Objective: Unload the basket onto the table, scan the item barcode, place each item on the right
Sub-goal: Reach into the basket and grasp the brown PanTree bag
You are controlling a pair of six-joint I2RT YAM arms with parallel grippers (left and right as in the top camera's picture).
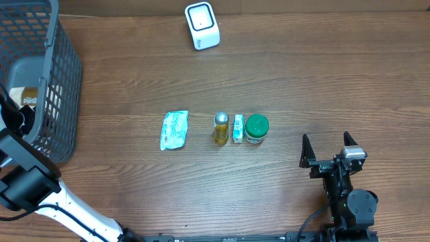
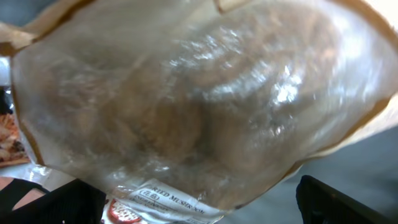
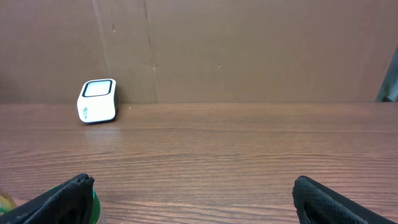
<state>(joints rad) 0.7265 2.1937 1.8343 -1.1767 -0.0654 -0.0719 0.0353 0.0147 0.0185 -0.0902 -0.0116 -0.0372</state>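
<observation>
Leftward, the grey basket (image 1: 64, 87) – it holds a clear-windowed brown packet (image 2: 199, 106).

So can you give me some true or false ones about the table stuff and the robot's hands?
1. The white scanner sits far from the row of items. True.
2. The jar with the green lid is in the basket. False: the jar stands on the table, at the right end of the row.
3. The right hand is open and empty. True.
4. The left hand hovers over the scanner. False: it is over at the basket, with a clear bag right in front of it.
5. The yellow bottle stands between the white packet and the small box. True.
</observation>
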